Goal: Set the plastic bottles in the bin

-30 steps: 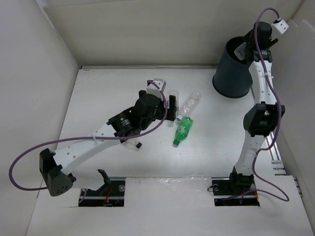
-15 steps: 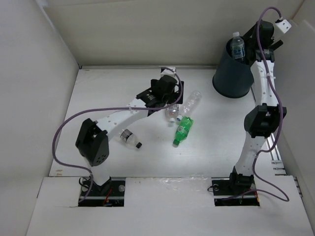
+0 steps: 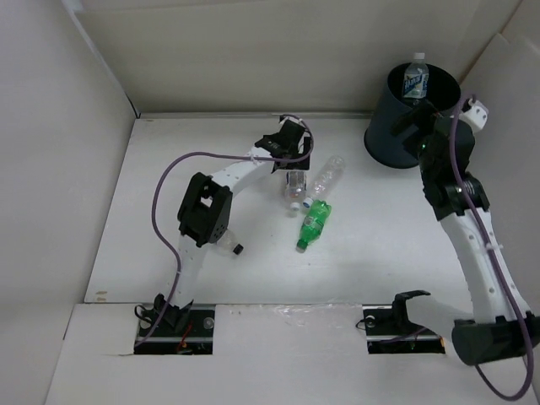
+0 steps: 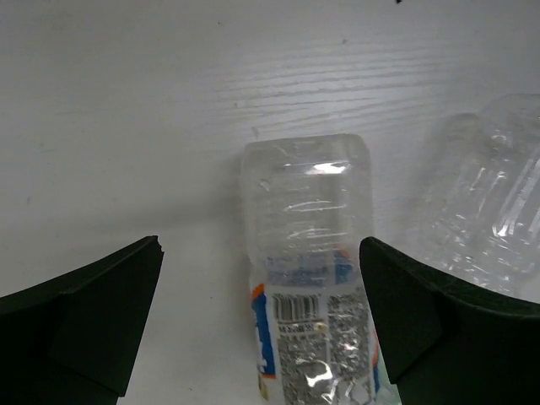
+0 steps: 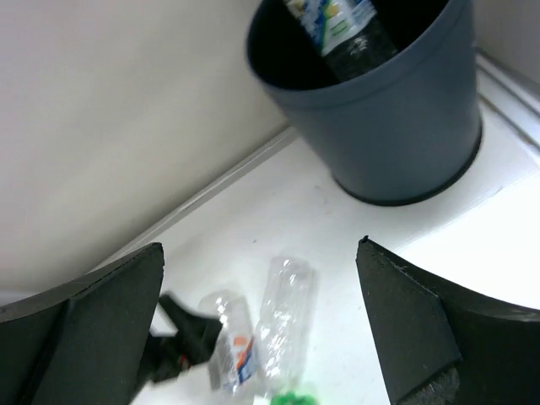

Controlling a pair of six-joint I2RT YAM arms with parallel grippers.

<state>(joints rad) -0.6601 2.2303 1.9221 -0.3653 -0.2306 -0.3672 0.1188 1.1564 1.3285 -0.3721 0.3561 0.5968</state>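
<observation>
Left gripper (image 4: 260,253) spread wide over a labelled clear bottle (image 4: 308,219), gaps either side; right gripper (image 5: 260,253) released near the bin (image 5: 396,126).

The overhead view looks down from above and behind the robot, far enough off to take in the whole desk (image 3: 169,194), its side walls and the bin (image 3: 396,139) at the far right corner. The left wrist view sits very near the desk, facing almost straight down between the fingers of the left tool (image 4: 260,245). It takes in only a labelled bottle (image 4: 308,287) and part of a clear bottle (image 4: 494,211) just beside it. The right wrist view, past the right tool (image 5: 261,245), is higher and looks slantwise down at the bin and the desk. All three views share those two bottles; the overhead and right wrist views also share the bin.
</observation>
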